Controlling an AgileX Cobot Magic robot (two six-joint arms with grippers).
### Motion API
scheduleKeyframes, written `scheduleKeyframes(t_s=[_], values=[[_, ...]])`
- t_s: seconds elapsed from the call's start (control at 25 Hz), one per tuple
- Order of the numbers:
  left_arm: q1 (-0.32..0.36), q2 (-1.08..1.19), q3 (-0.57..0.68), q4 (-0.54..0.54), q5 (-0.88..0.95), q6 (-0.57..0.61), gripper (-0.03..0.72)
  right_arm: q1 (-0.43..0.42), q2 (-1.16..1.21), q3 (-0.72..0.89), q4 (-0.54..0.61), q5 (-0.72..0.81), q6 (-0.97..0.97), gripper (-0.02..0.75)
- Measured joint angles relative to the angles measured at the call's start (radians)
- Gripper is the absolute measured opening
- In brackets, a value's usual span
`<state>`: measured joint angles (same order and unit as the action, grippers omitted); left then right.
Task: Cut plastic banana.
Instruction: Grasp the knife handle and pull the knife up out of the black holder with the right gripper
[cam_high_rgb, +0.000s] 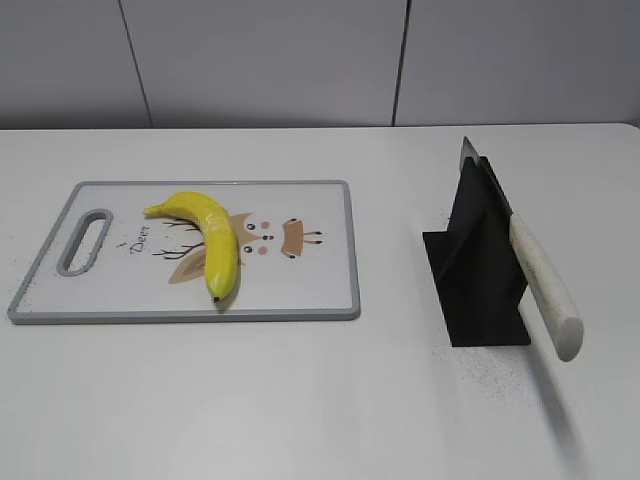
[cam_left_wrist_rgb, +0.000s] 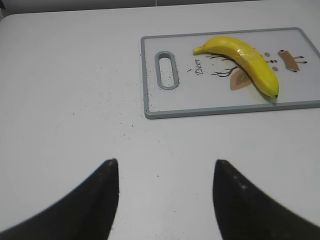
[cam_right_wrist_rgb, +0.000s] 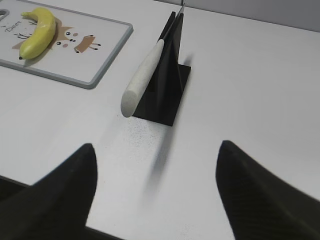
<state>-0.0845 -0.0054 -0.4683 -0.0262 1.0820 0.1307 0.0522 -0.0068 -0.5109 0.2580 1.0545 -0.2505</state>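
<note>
Currently, we observe the plastic banana lying flat on the cutting board, resting across the printed deer figure, with its dark tip toward the board's near edge in the exterior view. Seen from the left wrist view, the banana lies ahead of the left gripper and off to its right, well apart from it, and the board's handle slot sits almost directly ahead of it. We find the left gripper's fingers spread wide, holding nothing, above bare table that carries scattered dark specks. The knife rests in a black stand ahead of the right gripper and slightly to its left, with its pale handle slanting out and down toward that gripper but apart from it. We find the right gripper's fingers likewise spread wide and holding nothing. From the right wrist view, the board and banana lie farther ahead and to the left of the right gripper, beyond the stand and apart from it. Neither arm appears in the exterior view.
</note>
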Motion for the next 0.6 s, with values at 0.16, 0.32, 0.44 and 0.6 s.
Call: scheduleKeyframes(t_s=[0.16,0.32,0.44,0.6], values=[[0.0,0.0,0.0,0.0,0.0,0.0,0.579,0.0,0.0,0.0,0.0,0.0,0.0,0.559],[0.0,0.0,0.0,0.0,0.0,0.0,0.579,0.0,0.0,0.0,0.0,0.0,0.0,0.559],[0.0,0.0,0.0,0.0,0.0,0.0,0.579,0.0,0.0,0.0,0.001,0.0,0.0,0.559],[0.0,0.0,0.0,0.0,0.0,0.0,0.579,0.0,0.0,0.0,0.001,0.0,0.0,0.559]])
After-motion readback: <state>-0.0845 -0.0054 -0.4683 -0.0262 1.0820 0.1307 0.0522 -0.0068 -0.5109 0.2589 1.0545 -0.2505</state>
